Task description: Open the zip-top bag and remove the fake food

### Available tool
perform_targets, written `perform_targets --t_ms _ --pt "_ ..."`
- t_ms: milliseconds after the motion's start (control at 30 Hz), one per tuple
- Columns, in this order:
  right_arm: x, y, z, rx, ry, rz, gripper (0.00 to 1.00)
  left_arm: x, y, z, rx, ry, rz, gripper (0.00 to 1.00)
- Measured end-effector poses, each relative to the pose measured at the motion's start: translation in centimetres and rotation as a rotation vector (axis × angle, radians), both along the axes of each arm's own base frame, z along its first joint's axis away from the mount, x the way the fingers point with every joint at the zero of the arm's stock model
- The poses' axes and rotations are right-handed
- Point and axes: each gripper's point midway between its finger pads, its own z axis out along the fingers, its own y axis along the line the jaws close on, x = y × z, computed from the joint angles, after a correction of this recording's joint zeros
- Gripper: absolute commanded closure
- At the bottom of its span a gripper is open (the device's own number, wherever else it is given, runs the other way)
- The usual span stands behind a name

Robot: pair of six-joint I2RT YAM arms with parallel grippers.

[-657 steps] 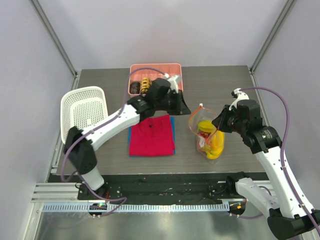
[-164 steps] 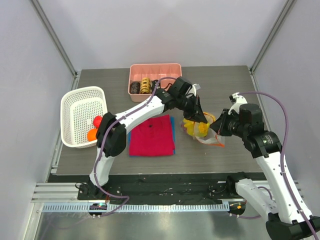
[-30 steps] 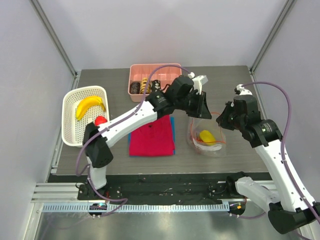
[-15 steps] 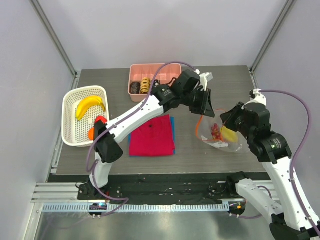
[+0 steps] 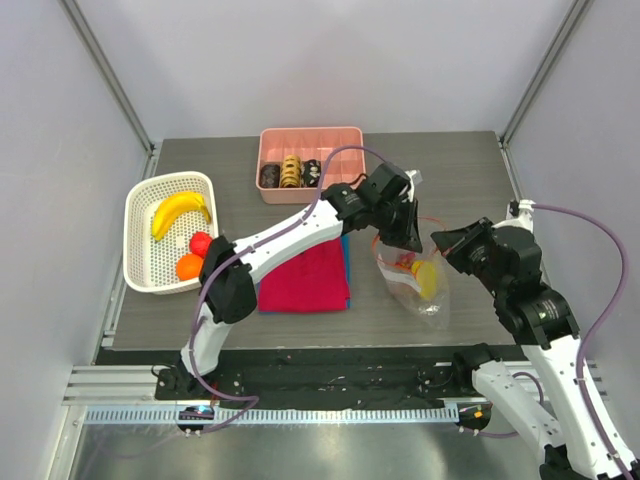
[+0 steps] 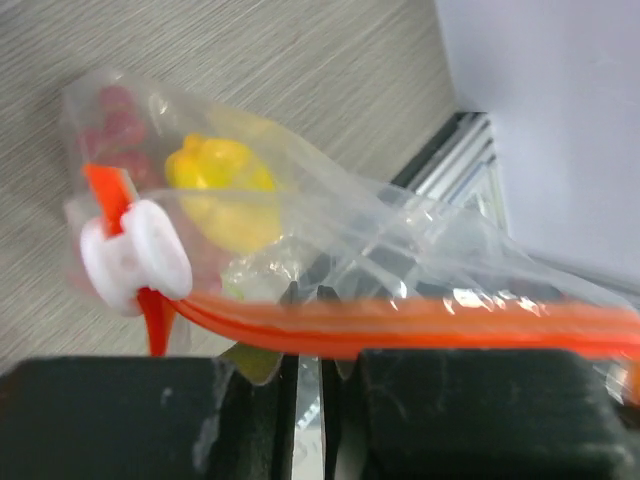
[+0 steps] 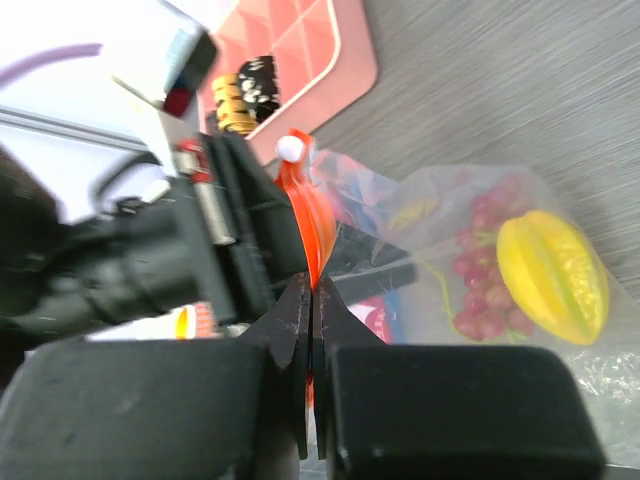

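Now clenched on the bag point(image 5: 418, 298) mouth with right gripper, left gripper's fingers reaching in past the rim, likely to spread it and free the fruit point(image 5: 428, 278) inside.

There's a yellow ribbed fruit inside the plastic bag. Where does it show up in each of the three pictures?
Top external: the yellow ribbed fruit lies right of centre, inside the bag, right of the red shirt.
Left wrist: upper left, behind clear plastic.
Right wrist: far right, beside the red grapes.
Shared landmark: the zip-top bag around it, seen in all three views.
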Motion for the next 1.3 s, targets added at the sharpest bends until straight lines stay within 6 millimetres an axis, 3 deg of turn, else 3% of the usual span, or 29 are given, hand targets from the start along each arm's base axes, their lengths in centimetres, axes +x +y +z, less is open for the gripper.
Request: perform_targets --t_ms 167,333,467,833,967,1000,1133,1300 --pt "0.2 0.7 -0.6 0.068 0.003 -0.001 0.99 0.0 0.4 -2.0 0.079 -0.006 0.067 0.86" --pt "0.4 1.2 -1.9 0.095 0.02 0.01 0.99 0.7 -0.4 -1.3 0.104 -0.035 0.127 0.84" --pt "0.8 1.2 -1.5 0.104 -0.002 0.004 0.99 0.9 0.1 -1.9 0.151 -0.044 0.179 0.74" --pt "2.5 1.1 0.0 0.13 -0.069 -0.035 0.99 1.2 0.2 -6.6 0.263 -0.037 0.254 0.53" --pt "2.6 1.0 0.1 0.13 -0.074 -0.04 0.99 1.4 -0.1 -6.9 0.27 -0.081 0.251 0.46" --pt "2.6 1.0 0.2 0.131 -0.079 -0.041 0.99 1.6 -0.2 -6.8 0.265 -0.096 0.25 0.47" --pt "2.8 1.1 1.2 0.154 -0.112 -0.045 0.99 2.0 -0.2 -6.7 0.262 -0.116 0.24 0.7" --pt "3.4 1.5 2.0 0.2 -0.176 -0.041 0.99 2.6 -0.9 -7.3 0.215 -0.141 0.197 0.73"
